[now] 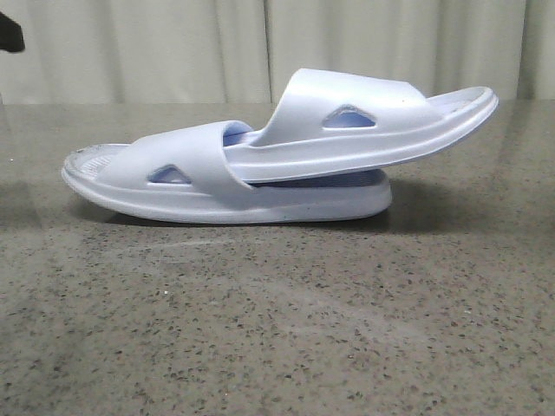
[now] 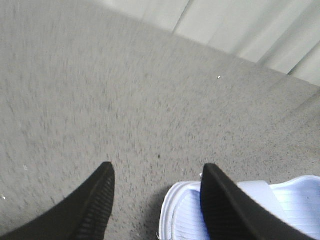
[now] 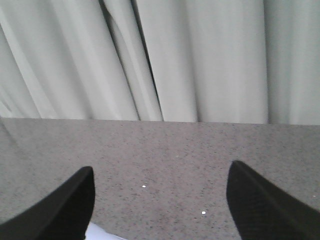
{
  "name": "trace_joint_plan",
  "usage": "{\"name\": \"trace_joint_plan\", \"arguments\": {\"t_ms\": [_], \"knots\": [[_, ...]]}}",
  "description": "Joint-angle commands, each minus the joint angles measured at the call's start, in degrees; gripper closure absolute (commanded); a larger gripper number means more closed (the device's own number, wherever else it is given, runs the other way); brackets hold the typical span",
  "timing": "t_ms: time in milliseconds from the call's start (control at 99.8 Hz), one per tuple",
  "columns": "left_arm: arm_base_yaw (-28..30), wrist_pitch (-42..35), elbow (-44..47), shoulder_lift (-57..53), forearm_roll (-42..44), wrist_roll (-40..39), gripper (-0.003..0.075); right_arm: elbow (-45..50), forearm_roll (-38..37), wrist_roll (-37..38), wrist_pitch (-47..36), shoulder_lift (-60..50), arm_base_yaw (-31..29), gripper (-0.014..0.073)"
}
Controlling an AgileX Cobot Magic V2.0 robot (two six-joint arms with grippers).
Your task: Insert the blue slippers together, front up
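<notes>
1. Two blue slippers on the speckled counter (image 1: pixel 277 347), mid-frame in the front view, long axes running left to right across the robot's field.
2. Lower slipper (image 1: pixel 173 178) flat on its sole, one end toward the left, strap up.
3. Upper slipper (image 1: pixel 373 126) pushed in under the lower one's strap from the right, its free end raised and overhanging to the right, tilted rather than level.
4. Looks nested already; judged near the end of the task, with only seating or release left, if anything.
5. Left pincer (image 2: pixel 157 187) spread wide, nothing between the fingers; one fingertip (image 2: pixel 220 200) over the left end of the lower slipper (image 2: pixel 185 215), whether touching or just above cannot be told. View blurred.
6. Right pincer (image 3: pixel 160 197) likewise spread and empty, facing the curtain (image 3: pixel 200 60) across bare counter; only a pale sliver of slipper (image 3: pixel 102 234) at the edge of its view, beside one finger.
7. Key relation: each pincer sits off one end of the pair, along the shared long axis, left arm at the flat slipper's left end, right arm seemingly toward the raised end.
8. Left arm judged nearer to its slipper.
9. Risk for any further push: upper slipper sliding out to the right or tipping, since it rests only on the strap and footbed below.
</notes>
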Motion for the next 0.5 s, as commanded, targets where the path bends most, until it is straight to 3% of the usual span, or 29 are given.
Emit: {"name": "trace_joint_plan", "arguments": {"t_ms": [0, 230, 491], "knots": [[-0.47, -2.48, -1.85, -5.31, 2.40, 1.19, 0.0380, 1.00, -3.02, -0.71, -7.53, -1.23, -0.06, 0.0116], [-0.47, -8.55, 0.96, -17.35, 9.04, 1.19, 0.0380, 13.19, -7.29, -0.80, -18.96, -8.18, -0.06, 0.0116], [-0.47, -11.06, 9.34, -29.22, 11.94, 1.19, 0.0380, 25.13, -8.49, -0.80, -21.19, -19.53, -0.06, 0.0116]]}}
